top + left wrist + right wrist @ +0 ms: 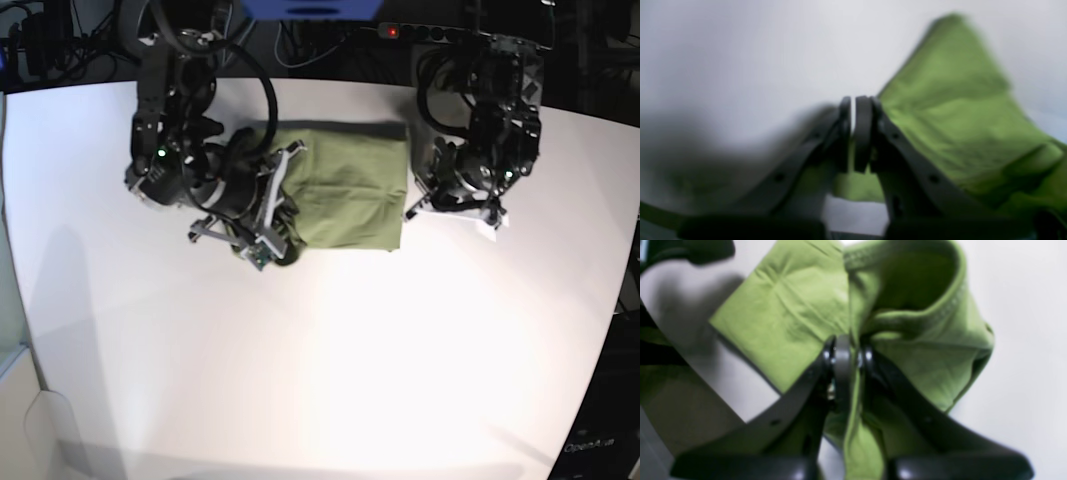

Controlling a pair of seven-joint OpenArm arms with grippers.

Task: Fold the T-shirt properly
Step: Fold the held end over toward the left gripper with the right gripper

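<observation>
A: Where was the T-shirt (345, 195), and how did it lie?

B: On the white table (330, 360), toward the far side, between the two arms. It was already a compact rectangle, so I judged the folding to be well along. One end was bunched up under the right arm.

A: Why bunched?

B: The right gripper (848, 351) had its jaws pinched nearly together on a gathered wad of cloth, with the ribbed neckband (907, 320) curling just past the tips. It looked like a hold on the collar end so that end could be carried over the rest.

A: And the other side?

B: The left gripper (853, 115) was closed to a thin slit. Its wrist view showed green cloth rising to one side of it and a patch below between its fingers (863, 133), but the picture was too blurred to tell whether any fabric was actually caught. From the base view it sat at the shirt's opposite edge, well above the table, perhaps to steady that side.

A: Any risk?

B: A thick pinch could drag the lower layers and undo the neat edges.
</observation>
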